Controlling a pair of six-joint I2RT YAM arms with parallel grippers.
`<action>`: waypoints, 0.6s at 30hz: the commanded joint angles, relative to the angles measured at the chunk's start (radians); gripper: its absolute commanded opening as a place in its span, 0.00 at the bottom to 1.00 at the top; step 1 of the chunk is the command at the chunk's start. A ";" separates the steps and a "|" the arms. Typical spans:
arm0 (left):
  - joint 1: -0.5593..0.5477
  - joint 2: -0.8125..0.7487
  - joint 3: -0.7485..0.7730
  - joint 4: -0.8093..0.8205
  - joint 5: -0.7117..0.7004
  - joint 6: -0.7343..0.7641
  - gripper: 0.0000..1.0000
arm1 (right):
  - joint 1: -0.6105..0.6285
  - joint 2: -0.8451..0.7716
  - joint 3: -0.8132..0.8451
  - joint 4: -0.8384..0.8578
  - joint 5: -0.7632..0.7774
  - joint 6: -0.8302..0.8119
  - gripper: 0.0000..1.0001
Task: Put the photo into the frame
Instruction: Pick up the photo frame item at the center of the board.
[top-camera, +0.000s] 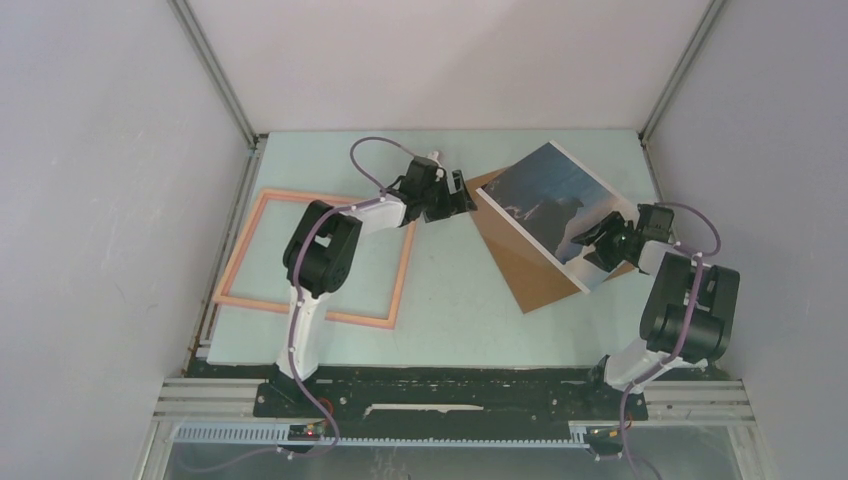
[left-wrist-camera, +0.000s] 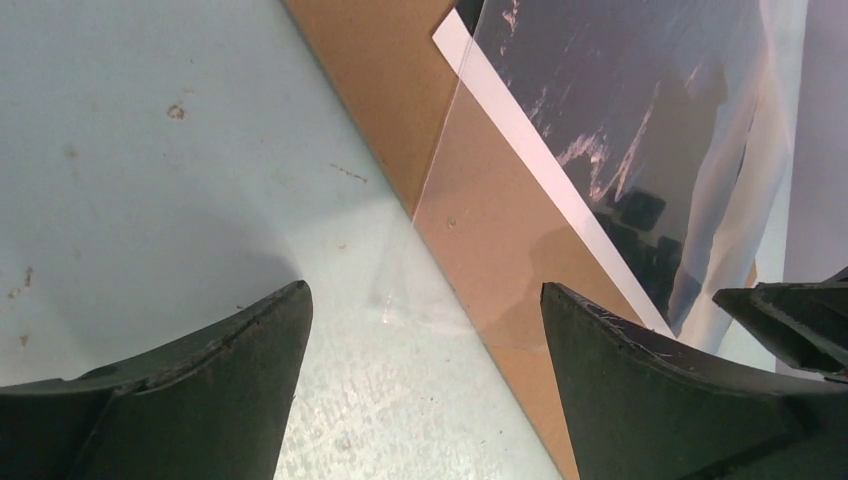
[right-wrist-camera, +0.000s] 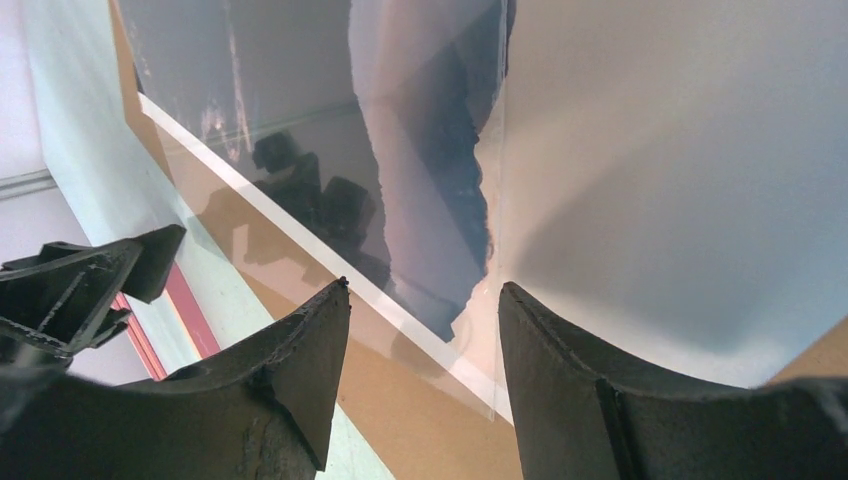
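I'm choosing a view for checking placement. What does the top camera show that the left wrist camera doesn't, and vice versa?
Only the top view shows the frame, lying flat to the left of the photo. Only the left wrist view shows a clear sheet overlapping the edge of the backing board. Both show the photo, the backing board and the open left hand.

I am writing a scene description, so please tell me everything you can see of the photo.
The photo is a large rectangular print of dark blue sky and water with pale clouds, with thin white strips along its two long edges. It looks glossy; a clear sheet seems to lie over it. It rests turned diagonally, far right on the table, on a brown backing board that juts out beyond its left edge. The open right gripper hovers at its near corner; contact is unclear.
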 joint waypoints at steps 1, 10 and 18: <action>-0.010 0.037 0.076 -0.066 -0.011 0.033 0.95 | 0.016 0.063 0.029 0.007 0.001 -0.005 0.64; -0.014 0.062 0.080 -0.025 0.073 -0.010 0.95 | 0.048 0.113 0.029 0.022 -0.009 -0.004 0.63; 0.008 0.063 0.040 0.172 0.258 -0.117 0.94 | 0.062 0.116 0.028 0.032 -0.020 -0.004 0.63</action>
